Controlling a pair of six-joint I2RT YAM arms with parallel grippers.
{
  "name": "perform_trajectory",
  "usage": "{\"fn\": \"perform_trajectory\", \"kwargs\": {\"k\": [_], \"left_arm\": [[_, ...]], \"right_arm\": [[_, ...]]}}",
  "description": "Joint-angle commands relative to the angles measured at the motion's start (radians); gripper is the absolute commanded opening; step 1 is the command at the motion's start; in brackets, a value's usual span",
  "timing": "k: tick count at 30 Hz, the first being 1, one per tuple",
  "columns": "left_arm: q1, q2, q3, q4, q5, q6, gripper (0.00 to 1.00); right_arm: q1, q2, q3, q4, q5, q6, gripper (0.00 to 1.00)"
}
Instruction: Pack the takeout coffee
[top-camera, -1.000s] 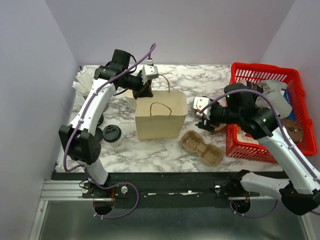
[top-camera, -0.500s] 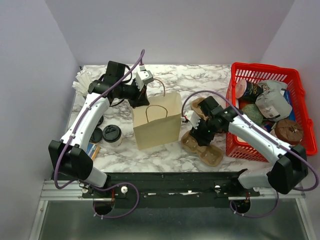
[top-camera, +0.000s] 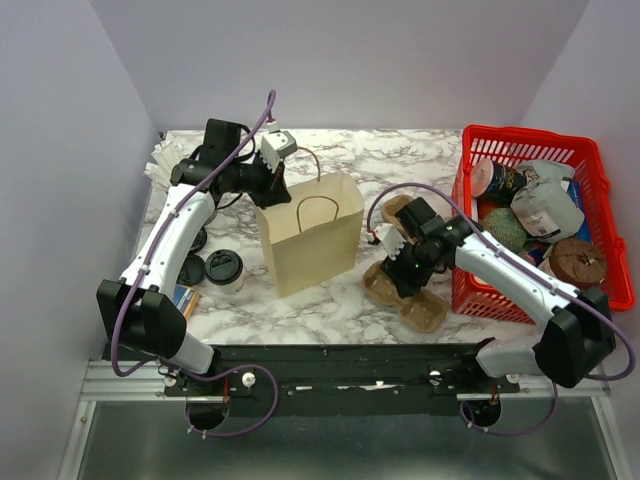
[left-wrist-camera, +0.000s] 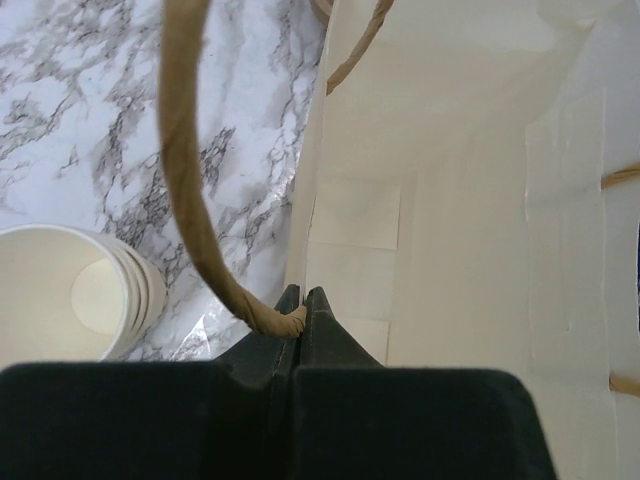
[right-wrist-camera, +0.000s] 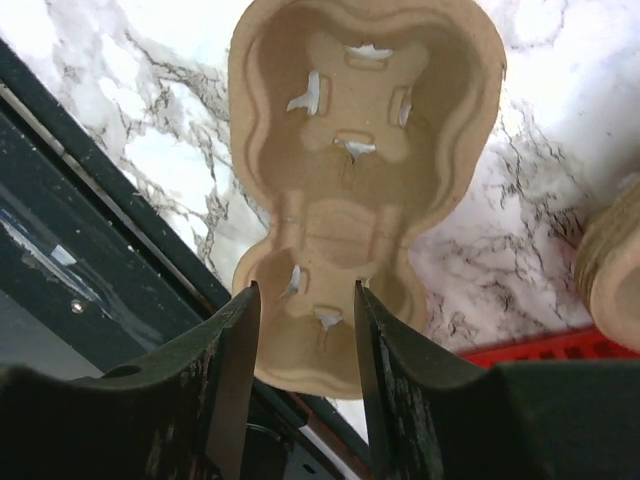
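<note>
- Top external view: the takeout coffee (top-camera: 224, 270), a small white cup with a black lid, stands upright on the marble table (top-camera: 330, 305) at near left. It is left of the paper bag (top-camera: 305, 235) and apart from it.
- A loose black lid (top-camera: 192, 270) lies just left of the coffee.
- The left gripper (top-camera: 272, 178) sits at the far left corner of the bag's open top, and the bag leans slightly.
- Left wrist view: the left gripper's (left-wrist-camera: 302, 303) jaws are pressed together on the bag's wall at the rim, where one end of a brown handle (left-wrist-camera: 185, 170) is fixed. The bag's pale inside opens to the right.
- A stack of lidless white cups (left-wrist-camera: 85, 300) stands on the marble outside the bag.
- Right wrist view: the right gripper (right-wrist-camera: 305, 330) hangs over a tan pulp cup carrier (right-wrist-camera: 365, 130) with its jaws apart, above the carrier's near pocket.
- From above, the right gripper (top-camera: 400, 268) and the carrier (top-camera: 412, 300) are right of the bag, beside a red basket (top-camera: 600, 190) of groceries.
</note>
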Motion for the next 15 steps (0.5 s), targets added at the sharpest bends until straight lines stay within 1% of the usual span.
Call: {"fn": "perform_trajectory", "kwargs": {"k": [1,2,3,10,15], "left_arm": [[0.044,0.011,0.001,0.023,-0.021,-0.037,0.00],[0.049,0.010,-0.001,0.023,-0.018,-0.033,0.00],[0.052,0.011,0.001,0.020,-0.021,-0.022,0.00],[0.080,0.036,0.013,-0.007,0.009,-0.009,0.00],[0.087,0.037,0.005,-0.004,0.019,-0.009,0.00]], "right_arm": [[-0.004,-0.081,-0.024,-0.018,-0.013,0.036,0.51],[-0.006,-0.064,-0.021,-0.020,-0.005,0.042,0.51],[-0.004,-0.014,-0.019,-0.020,-0.004,0.047,0.51],[-0.004,0.104,-0.013,0.011,0.018,0.031,0.50],[-0.004,0.129,-0.010,0.026,0.009,0.040,0.52]]}}
